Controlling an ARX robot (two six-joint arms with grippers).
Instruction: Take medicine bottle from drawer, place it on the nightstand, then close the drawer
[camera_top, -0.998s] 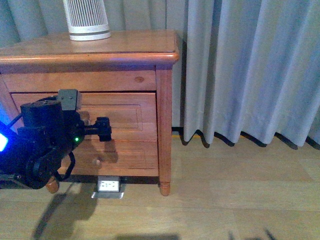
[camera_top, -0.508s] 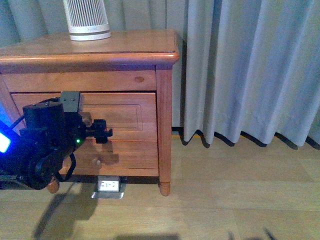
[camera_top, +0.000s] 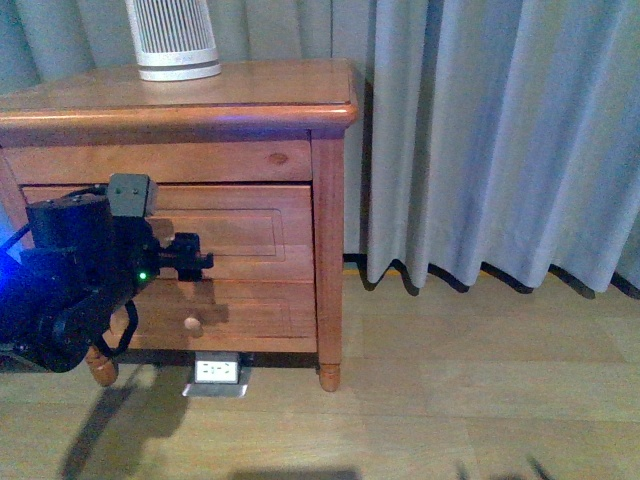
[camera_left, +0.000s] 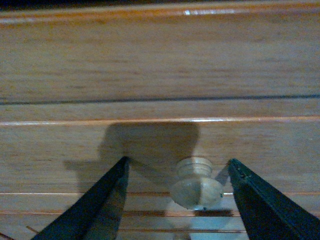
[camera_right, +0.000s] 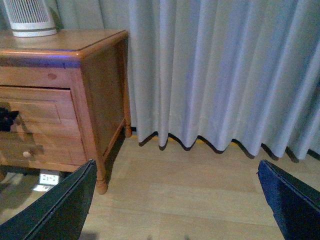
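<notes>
The left end effector (camera_top: 198, 258) and arm (camera_top: 70, 290) are black, with a grey block (camera_top: 128, 192) and green light (camera_top: 143, 275).

The orange-brown wooden table (camera_top: 260, 90) carried one thing on its flat top: a white ribbed device (camera_top: 172, 40), upright near the back edge. The table stood on a pale wood floor (camera_top: 480, 380), where a small white-and-grey box (camera_top: 217, 372) lay under its front edge, between the feet.
</notes>
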